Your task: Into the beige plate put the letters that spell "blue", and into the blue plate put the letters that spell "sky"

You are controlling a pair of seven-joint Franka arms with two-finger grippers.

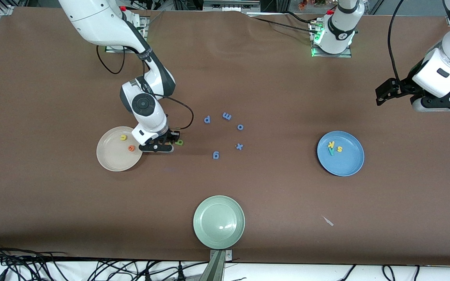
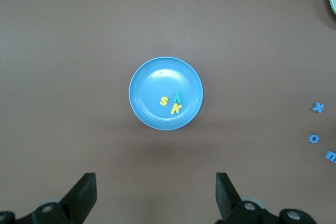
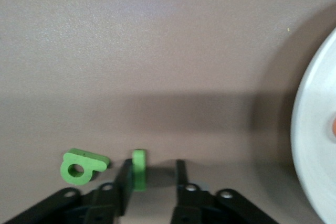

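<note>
Green l [image 3: 139, 169], a thin bar, stands on edge between the fingers of the right hand [image 3: 152, 182], which is down at the desk [image 1: 248, 70] just beside the beige plate [image 1: 109, 164]. The bar lies against one finger [image 3: 125, 184]; the other finger stands slightly apart from it, so the jaws are closing in but a firm grip cannot be confirmed. The bar's long axis runs along the fingers, with its flat faces toward the pads.

Green b [image 3: 81, 163] lies flat on the desk just beside the same hand, outside the jaws and on the side away from the plate. Yellow u [image 1: 123, 137] and orange e [image 1: 131, 148] already lie in the beige plate.

The plate is the next target, so the carry is judged short. The right arm is the nearer arm for both green letters.

The left hand [image 2: 156, 195] hangs released, jaws wide, over the desk at the left arm's end, waiting. The blue plate [image 1: 350, 164] holds yellow s [image 1: 339, 148], yellow k [image 1: 330, 144] and teal-green y [image 1: 331, 152].
</note>
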